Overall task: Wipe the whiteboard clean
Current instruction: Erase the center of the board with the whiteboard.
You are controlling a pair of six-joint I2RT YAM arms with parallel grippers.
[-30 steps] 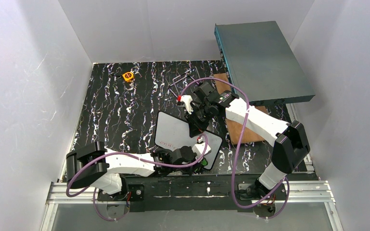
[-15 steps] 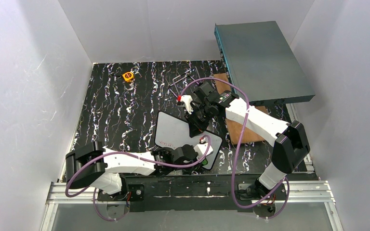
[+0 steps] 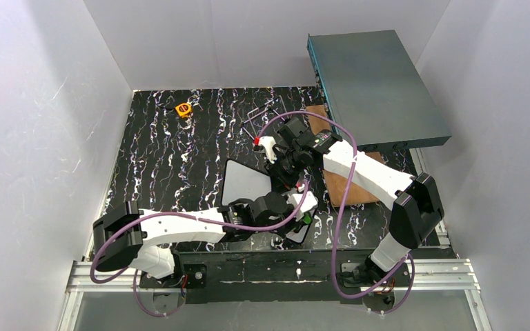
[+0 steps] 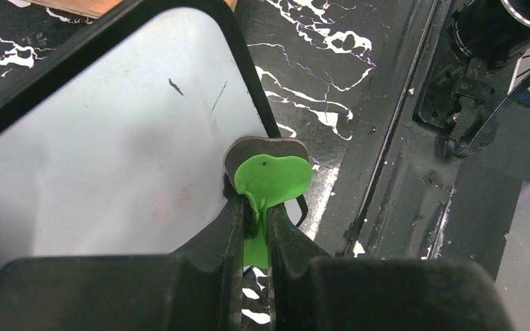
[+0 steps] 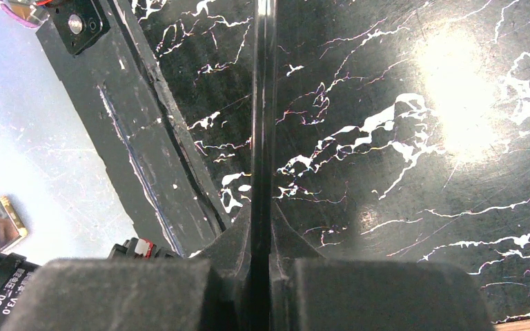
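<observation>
The whiteboard (image 3: 243, 181) lies tilted on the black marbled table, and my left arm covers its near part. In the left wrist view its white face (image 4: 110, 138) shows two small dark marks and a faint reddish smear. My left gripper (image 4: 257, 210) is shut on a green eraser (image 4: 273, 178) with a grey felt pad, which sits at the board's black frame by a rounded corner. From above, that gripper (image 3: 302, 215) is at the board's right end. My right gripper (image 5: 261, 215) is shut on the board's black edge (image 5: 263, 103), at its far right side (image 3: 284, 181).
A large grey-teal metal box (image 3: 376, 86) leans at the back right, above a brown wooden board (image 3: 341, 189). A small orange object (image 3: 183, 109) and black wire pieces (image 3: 259, 114) lie at the back. An aluminium rail (image 3: 276, 272) runs along the near edge.
My left gripper has slid right and slightly away along the board's near side with the eraser. The left arm now covers the red writing seen earlier. The right arm has not moved.
</observation>
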